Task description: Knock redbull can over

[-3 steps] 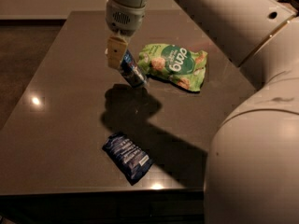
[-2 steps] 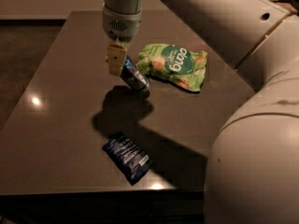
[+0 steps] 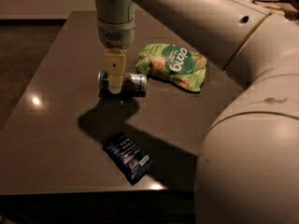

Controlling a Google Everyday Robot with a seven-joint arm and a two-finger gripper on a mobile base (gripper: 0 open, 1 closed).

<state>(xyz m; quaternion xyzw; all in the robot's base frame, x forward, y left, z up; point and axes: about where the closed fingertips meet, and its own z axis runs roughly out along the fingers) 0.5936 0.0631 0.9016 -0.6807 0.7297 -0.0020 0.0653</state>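
Blue-silver redbull can (image 3: 133,80) flat behind tool (image 3: 115,88)

The redbull can (image 3: 134,80) lies on its side on the bench (image 3: 56,125), the tool (image 3: 114,87) crossing its middle (green bag (image 3: 173,65) just beside it, dark wrapper (image 3: 128,155) well apart).

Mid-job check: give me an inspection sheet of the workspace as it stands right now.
Surface: dark table, glossy, with light glints.
Job's things: redbull can lying on its side, mid-table.
Clutter: green snack bag just right of the can; dark blue wrapper flat near the front edge.
Grippers: end effector pointing down, crossing in front of the can's middle; contact cannot be told.
Cables: nothing seen.
Surroundings: dark floor at left; robot arm fills the right.
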